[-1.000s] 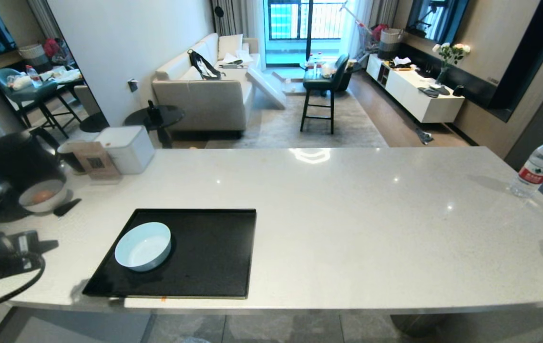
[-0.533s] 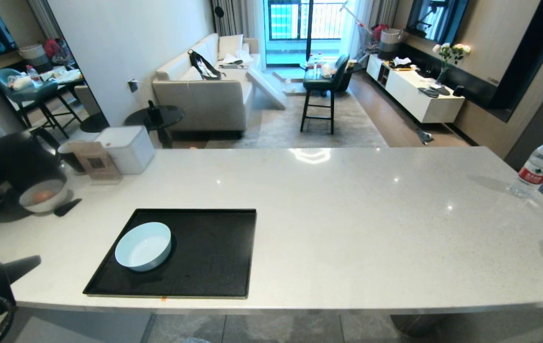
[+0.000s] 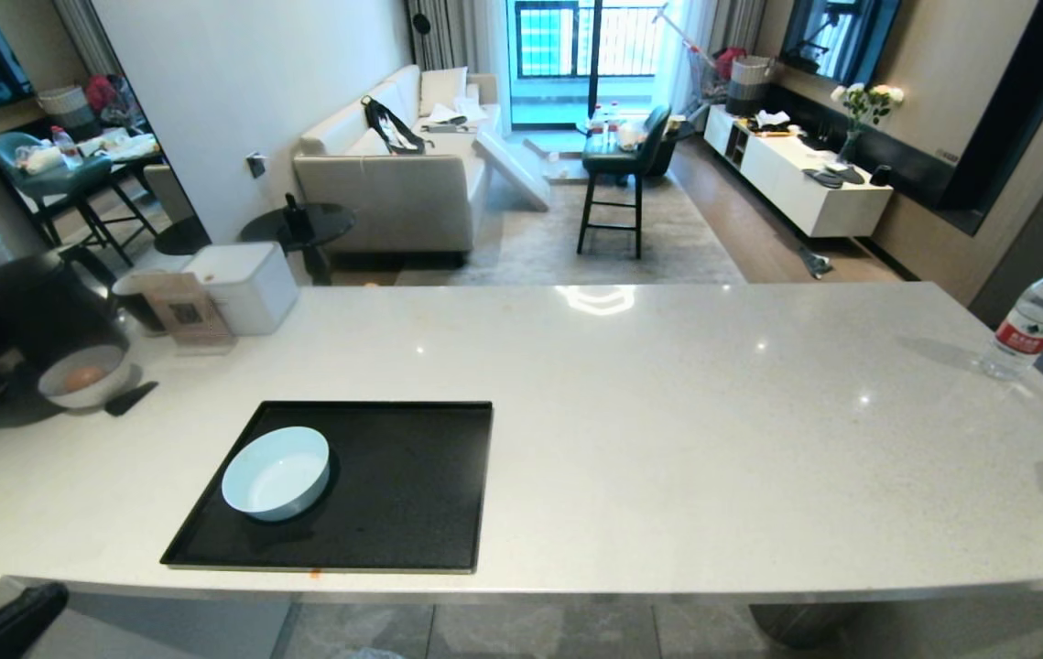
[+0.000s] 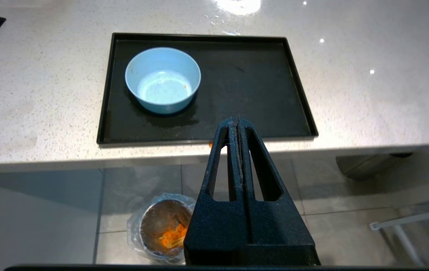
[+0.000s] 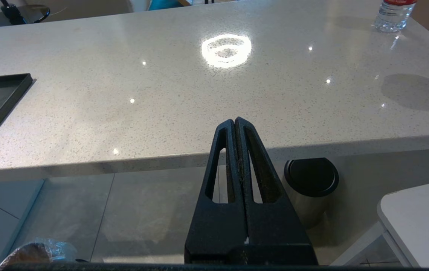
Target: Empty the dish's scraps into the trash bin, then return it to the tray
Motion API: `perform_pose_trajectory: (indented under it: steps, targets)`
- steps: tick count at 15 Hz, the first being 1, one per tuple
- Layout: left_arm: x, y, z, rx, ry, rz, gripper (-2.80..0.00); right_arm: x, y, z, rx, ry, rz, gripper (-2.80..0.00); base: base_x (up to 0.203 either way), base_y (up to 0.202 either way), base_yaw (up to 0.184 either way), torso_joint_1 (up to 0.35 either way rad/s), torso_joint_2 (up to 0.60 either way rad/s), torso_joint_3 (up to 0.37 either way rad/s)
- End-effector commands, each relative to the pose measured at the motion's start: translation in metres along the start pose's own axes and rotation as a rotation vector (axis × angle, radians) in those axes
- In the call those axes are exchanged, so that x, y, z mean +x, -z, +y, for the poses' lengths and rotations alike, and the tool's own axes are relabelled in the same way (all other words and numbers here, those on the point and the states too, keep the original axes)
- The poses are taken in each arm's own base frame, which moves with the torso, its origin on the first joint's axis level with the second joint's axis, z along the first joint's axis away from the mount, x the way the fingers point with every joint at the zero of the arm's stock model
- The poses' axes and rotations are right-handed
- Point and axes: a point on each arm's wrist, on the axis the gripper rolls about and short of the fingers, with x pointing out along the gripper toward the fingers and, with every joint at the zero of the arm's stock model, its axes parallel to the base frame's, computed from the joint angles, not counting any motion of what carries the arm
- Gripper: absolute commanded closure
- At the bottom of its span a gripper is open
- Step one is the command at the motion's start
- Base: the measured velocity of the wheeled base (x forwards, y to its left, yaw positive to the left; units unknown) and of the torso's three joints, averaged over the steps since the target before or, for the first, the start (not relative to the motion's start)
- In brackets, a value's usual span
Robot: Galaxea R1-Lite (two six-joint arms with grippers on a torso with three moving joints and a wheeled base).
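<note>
A: The pale blue dish sits empty on the black tray, scraps down in the trash bin.
B: Left gripper pressed closed, empty, off the counter edge. The right gripper is likewise closed.
A: That bowl looks rigid, light and probably slick; pinch the rim.

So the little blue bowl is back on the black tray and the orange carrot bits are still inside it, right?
Not quite. The small pale blue round bowl does sit on the flat black rectangular tray, but it is empty. The left wrist view shows the orange carrot scraps in the bag-lined metal bin on the floor.
</note>
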Motion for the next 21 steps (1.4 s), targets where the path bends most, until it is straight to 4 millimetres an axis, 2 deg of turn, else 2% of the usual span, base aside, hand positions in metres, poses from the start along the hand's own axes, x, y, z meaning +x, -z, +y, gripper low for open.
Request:
perform_pose_trajectory:
  steps: [1, 3, 8, 21]
  targets:
    - [-0.018, 0.032, 0.000, 0.045, -0.073, -0.091, 0.00, 0.000, 0.000, 0.000, 0.001, 0.000, -0.001, 0.00, 0.000, 0.000, 0.000, 0.000, 0.00, 0.000]
    - [-0.020, 0.058, 0.004, 0.087, -0.132, -0.099, 0.00, 0.000, 0.000, 0.000, 0.001, 0.000, -0.002, 0.00, 0.000, 0.000, 0.000, 0.000, 0.00, 0.000]
    - [-0.033, 0.077, 0.002, 0.120, -0.134, -0.215, 0.00, 0.000, 0.000, 0.000, 0.001, 0.000, -0.002, 0.00, 0.000, 0.000, 0.000, 0.000, 0.00, 0.000]
    - [-0.036, 0.080, 0.002, 0.116, -0.144, -0.247, 0.00, 0.000, 0.000, 0.000, 0.001, 0.000, -0.002, 0.00, 0.000, 0.000, 0.000, 0.000, 0.00, 0.000]
